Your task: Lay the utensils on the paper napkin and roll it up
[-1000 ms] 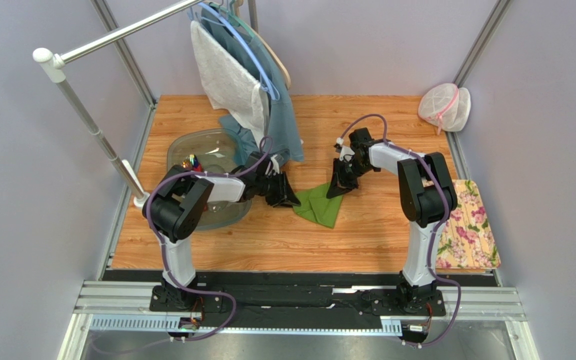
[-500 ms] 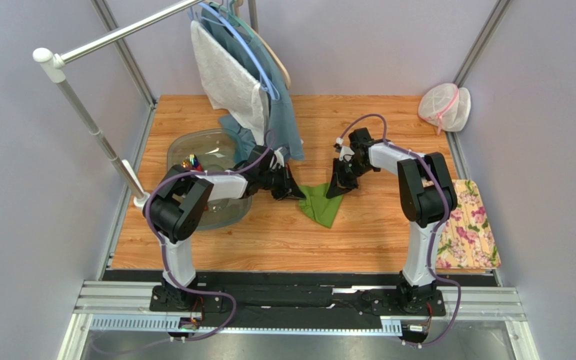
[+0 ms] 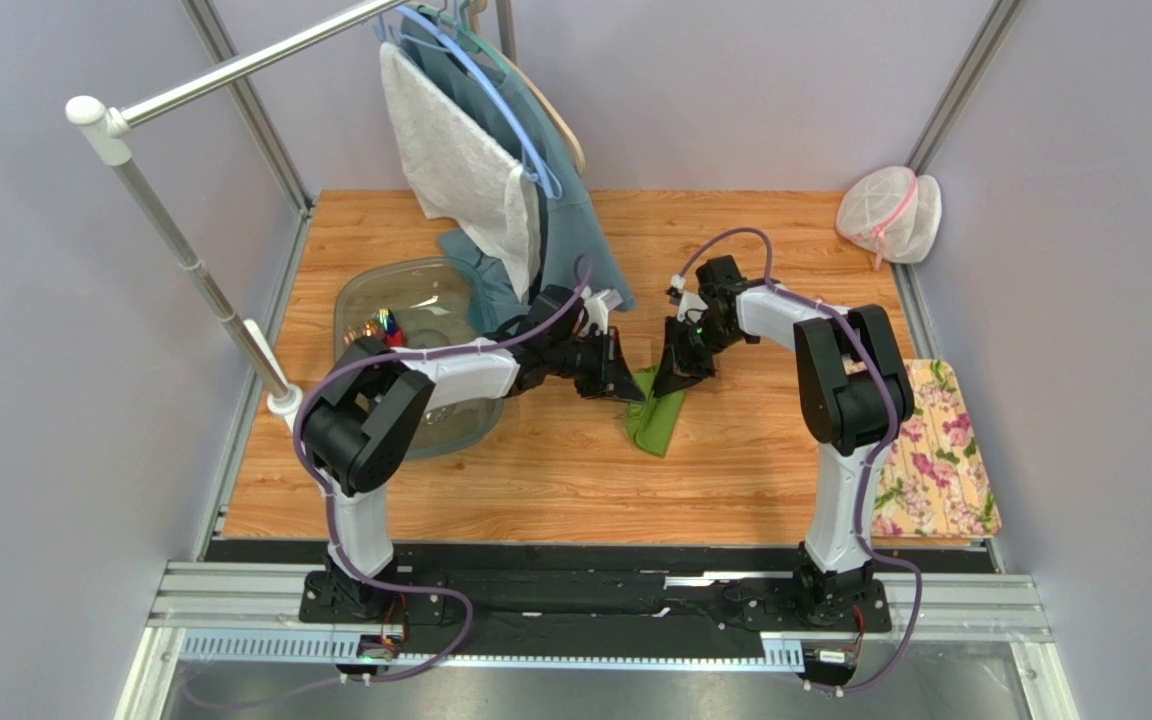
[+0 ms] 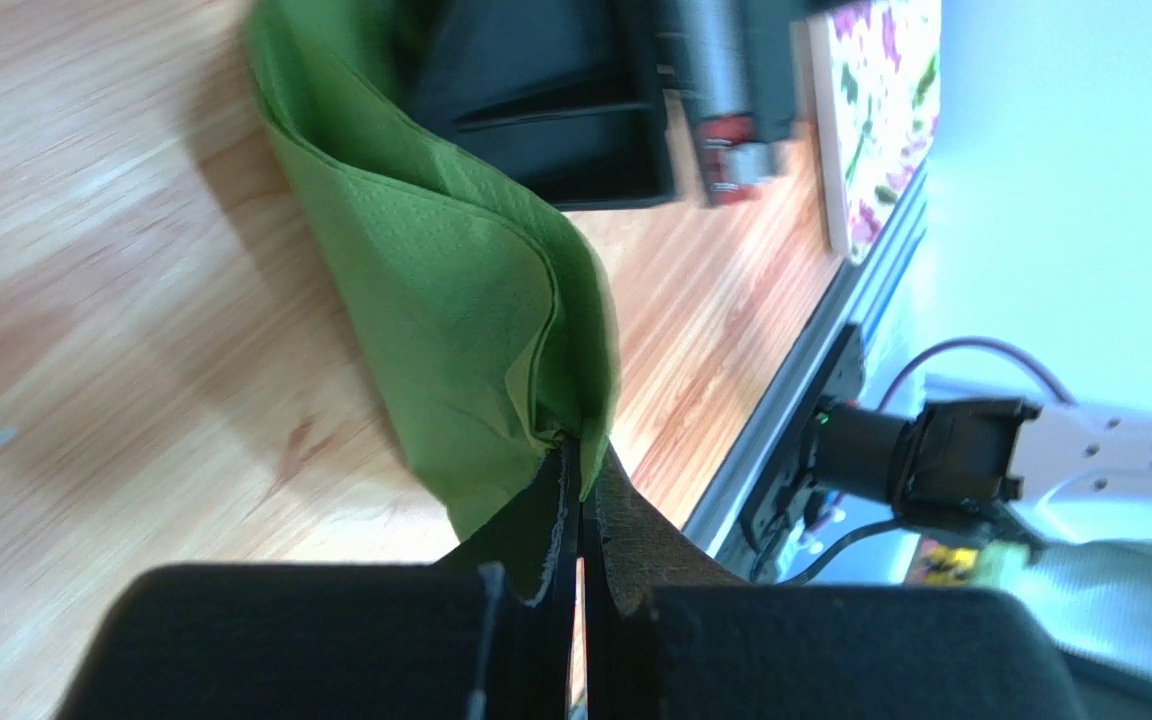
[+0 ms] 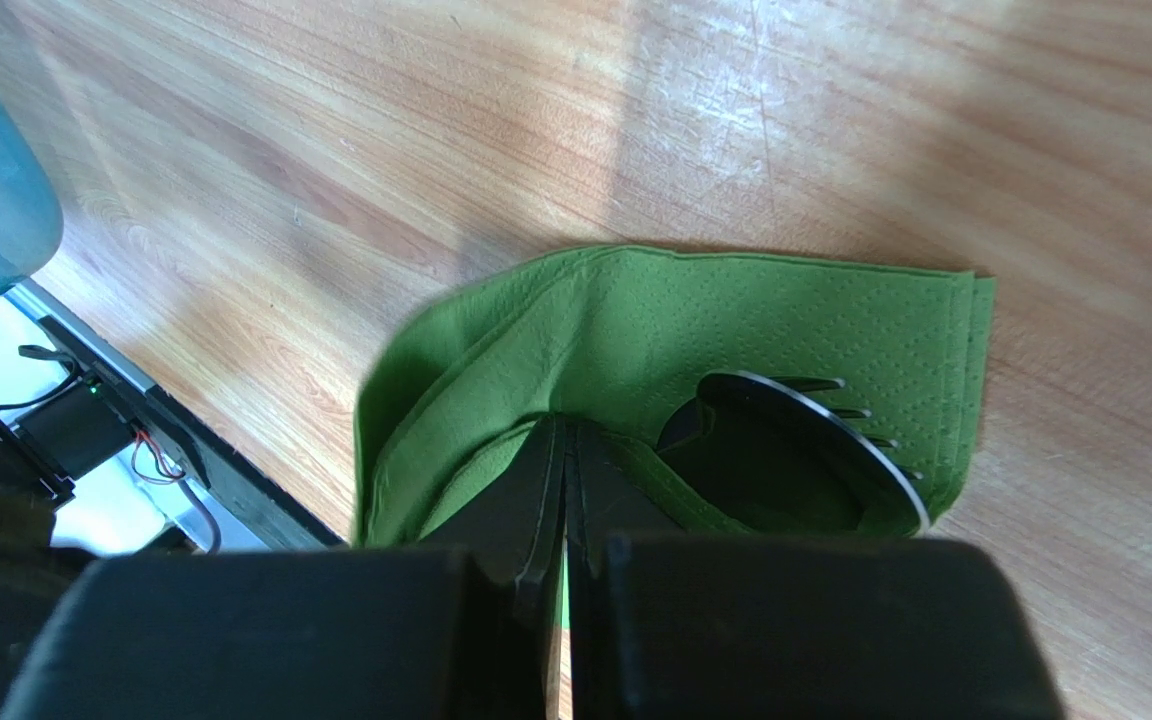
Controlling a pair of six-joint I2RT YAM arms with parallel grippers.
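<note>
Right of the tub (image 3: 361,294), on the wooden worktop (image 3: 537,483), lay the green napkin (image 3: 654,425). It was folded over on itself into a long thin shape. Part of it was lifted up off the wood.

The left end effector (image 3: 629,386) was at the side of the napkin nearer the tub. Its two fingers were pressed tight together, and an edge of the napkin was pinched between them. Seen from the left wrist, the green paper rose from the wood up to the fingertips like a little tent.

The right end effector (image 3: 675,375) was at the side of the napkin farther from the tub, very near the left one. Its fingers were squeezed tight too, and they held a fold of the napkin. Under that fold lay a black fork (image 5: 793,450). Its prongs pointed toward the edge of the paper, and the napkin curled partly over it.

The tub was clear plastic, with some small bright things (image 3: 382,323) inside. Just behind the tub, a blue-green garment (image 3: 579,240) and a white towel (image 3: 455,150) hung from hangers on a rail (image 3: 237,68). Well to the right of the tub, past the napkin, a pink flowered mat (image 3: 935,450) lay at the worktop's edge. A white mesh bag (image 3: 887,215) sat in the far corner on that same side.
</note>
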